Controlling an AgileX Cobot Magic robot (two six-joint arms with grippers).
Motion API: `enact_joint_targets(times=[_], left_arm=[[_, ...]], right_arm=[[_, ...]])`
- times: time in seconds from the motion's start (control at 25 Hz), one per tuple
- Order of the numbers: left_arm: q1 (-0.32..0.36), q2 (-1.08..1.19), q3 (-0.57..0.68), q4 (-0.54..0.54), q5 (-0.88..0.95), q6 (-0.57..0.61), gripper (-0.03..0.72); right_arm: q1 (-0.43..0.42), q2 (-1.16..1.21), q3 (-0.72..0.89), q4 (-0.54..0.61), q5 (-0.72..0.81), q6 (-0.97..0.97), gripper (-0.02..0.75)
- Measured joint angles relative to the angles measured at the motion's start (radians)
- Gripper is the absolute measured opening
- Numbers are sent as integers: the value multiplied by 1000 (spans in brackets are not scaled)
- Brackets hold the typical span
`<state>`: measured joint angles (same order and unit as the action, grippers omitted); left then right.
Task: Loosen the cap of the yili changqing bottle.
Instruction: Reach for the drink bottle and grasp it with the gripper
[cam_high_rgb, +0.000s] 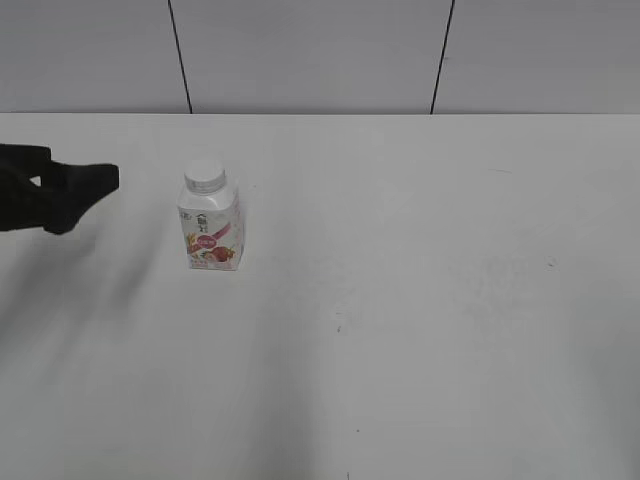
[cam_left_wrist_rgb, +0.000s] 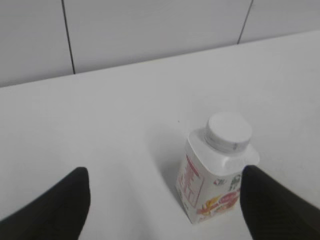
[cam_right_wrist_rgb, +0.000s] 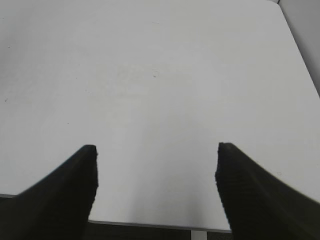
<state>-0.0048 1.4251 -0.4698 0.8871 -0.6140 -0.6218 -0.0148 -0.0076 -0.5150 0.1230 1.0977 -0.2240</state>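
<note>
The yili changqing bottle (cam_high_rgb: 211, 228) stands upright on the white table, left of the middle, with its pink-red label and strawberry picture facing front. Its white ribbed cap (cam_high_rgb: 204, 174) sits on the neck. In the left wrist view the bottle (cam_left_wrist_rgb: 212, 180) and cap (cam_left_wrist_rgb: 228, 131) lie toward the right finger. My left gripper (cam_high_rgb: 85, 185) is open and empty, to the left of the bottle and apart from it; it also shows in the left wrist view (cam_left_wrist_rgb: 162, 195). My right gripper (cam_right_wrist_rgb: 156, 167) is open and empty over bare table near its front edge; it is outside the exterior view.
The white table (cam_high_rgb: 420, 300) runs to a grey panelled wall (cam_high_rgb: 320, 55) at the back. The table's front edge (cam_right_wrist_rgb: 150, 224) shows in the right wrist view.
</note>
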Motion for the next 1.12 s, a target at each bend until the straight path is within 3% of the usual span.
enact_joint_targets(times=[0.24, 0.44, 0.6, 1.12], left_arm=[[95, 164, -13, 147, -122, -7, 562], [143, 305, -98, 458, -298, -10, 562], [145, 415, -214, 610, -384, -20, 562], [144, 689, -535, 791, -504, -82, 562]], right_arm=[[0, 0, 0, 0, 0, 0, 582], [0, 0, 0, 0, 0, 0, 582], [0, 0, 0, 0, 0, 0, 582], [0, 0, 0, 0, 0, 0, 582]])
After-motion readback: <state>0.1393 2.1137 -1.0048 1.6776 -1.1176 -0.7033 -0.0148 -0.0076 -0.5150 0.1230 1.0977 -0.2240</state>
